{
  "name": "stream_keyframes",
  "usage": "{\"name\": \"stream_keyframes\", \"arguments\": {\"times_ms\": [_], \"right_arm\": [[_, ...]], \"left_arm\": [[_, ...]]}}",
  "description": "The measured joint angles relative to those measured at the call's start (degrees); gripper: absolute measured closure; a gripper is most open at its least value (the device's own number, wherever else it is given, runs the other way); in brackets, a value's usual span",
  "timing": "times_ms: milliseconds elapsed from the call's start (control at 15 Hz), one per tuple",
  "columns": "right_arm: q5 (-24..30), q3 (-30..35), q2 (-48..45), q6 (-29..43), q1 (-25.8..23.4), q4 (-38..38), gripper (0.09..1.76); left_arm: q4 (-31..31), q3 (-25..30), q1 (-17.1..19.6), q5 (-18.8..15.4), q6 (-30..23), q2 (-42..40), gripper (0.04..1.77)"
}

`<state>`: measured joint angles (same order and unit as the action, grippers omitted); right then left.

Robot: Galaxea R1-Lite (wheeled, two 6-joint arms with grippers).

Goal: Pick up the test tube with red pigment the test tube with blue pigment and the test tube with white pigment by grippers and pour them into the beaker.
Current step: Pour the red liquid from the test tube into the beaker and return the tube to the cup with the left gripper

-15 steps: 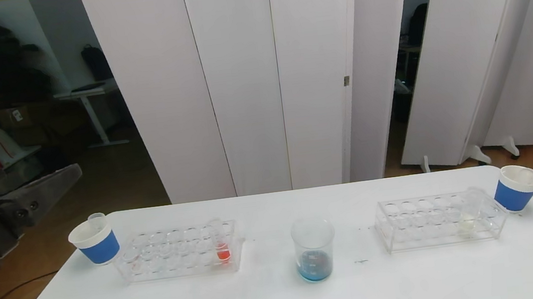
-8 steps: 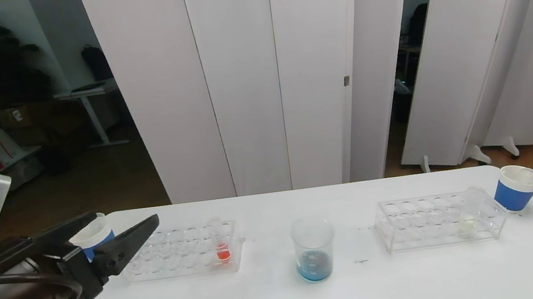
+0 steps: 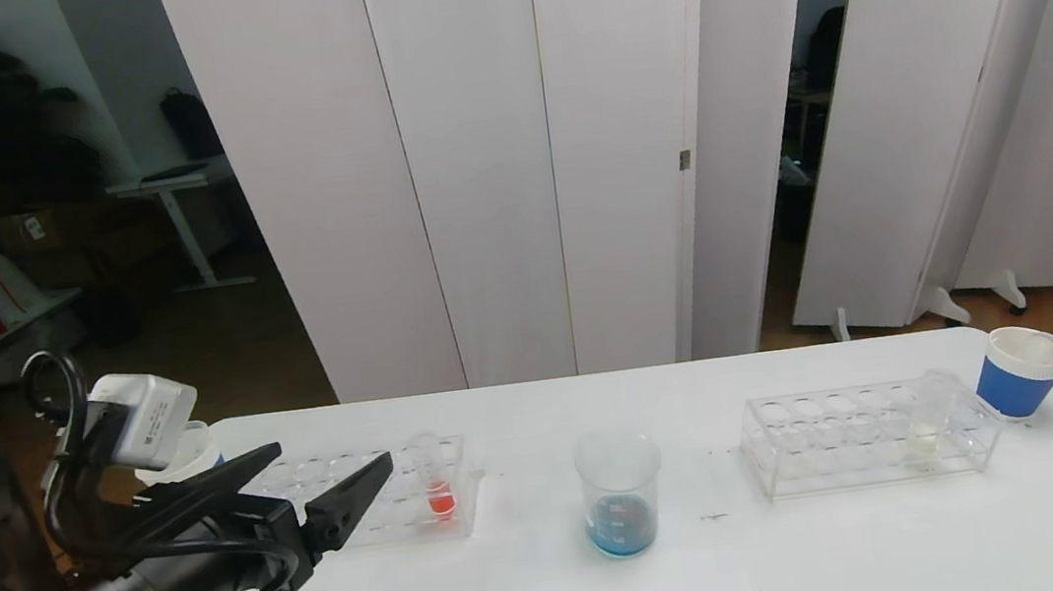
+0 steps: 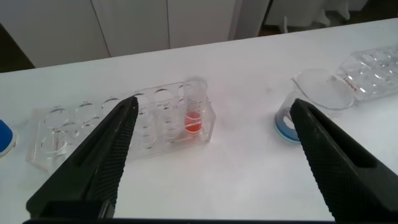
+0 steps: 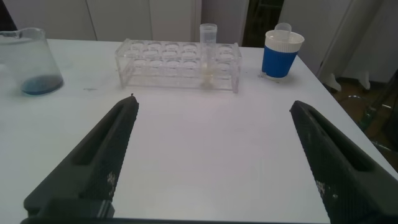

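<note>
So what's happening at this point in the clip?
The left gripper, jaws open and empty, is over the table's left side, pointed at the red-pigment test tube standing in the left rack. The beaker already holds blue liquid. The white-pigment tube stands in the right rack. The right gripper hovers open, holding nothing.

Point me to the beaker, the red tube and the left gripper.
beaker (image 3: 620, 498): head view, glass wall.
red tube (image 3: 437, 489): head view, lower part, in the red liquid.
left gripper (image 3: 329, 479): head view, gap between open fingertips.

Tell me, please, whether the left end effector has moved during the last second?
Yes. The left end effector, open, has swung in from the table's left edge toward the left rack, its tips now nearing the red tube.
</note>
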<state>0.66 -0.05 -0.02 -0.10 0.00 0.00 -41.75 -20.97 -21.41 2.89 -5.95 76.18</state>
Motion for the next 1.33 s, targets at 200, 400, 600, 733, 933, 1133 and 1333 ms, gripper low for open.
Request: {"name": "stream_keyframes", "arguments": {"times_ms": [200,400,600,733,933,1133,1333], "right_arm": [[0.00,-0.02,0.00,-0.01,0.00,0.00,0.10],[0.02,-0.02,0.00,-0.01,0.00,0.00,0.10],[0.02,0.00,0.00,0.00,0.00,0.00,0.10],[0.02,0.02,0.00,0.00,0.00,0.00,0.10],[0.02,0.02,0.00,0.02,0.00,0.00,0.10],[0.02,0.02,0.00,-0.01,0.00,0.00,0.10],[0.00,0.02,0.00,0.00,0.00,0.00,0.10]], "left_arm": [[-7.34,0.18,0.00,3.91,0.41,7.34,0.07],[-12.57,0.39,-0.67,5.40,0.46,13.62,0.07],[-13.26,-0.22,-0.96,8.18,0.44,17.02,0.07],[-15.10,-0.35,-1.55,9.87,0.15,18.99,0.07],[-17.18,0.30,-3.54,10.41,-0.38,21.26,0.07],[-19.58,0.57,-6.38,13.15,-2.54,23.36,0.07],[-25.77,0.72,-8.58,17.12,-2.86,27.10,0.07]]}}
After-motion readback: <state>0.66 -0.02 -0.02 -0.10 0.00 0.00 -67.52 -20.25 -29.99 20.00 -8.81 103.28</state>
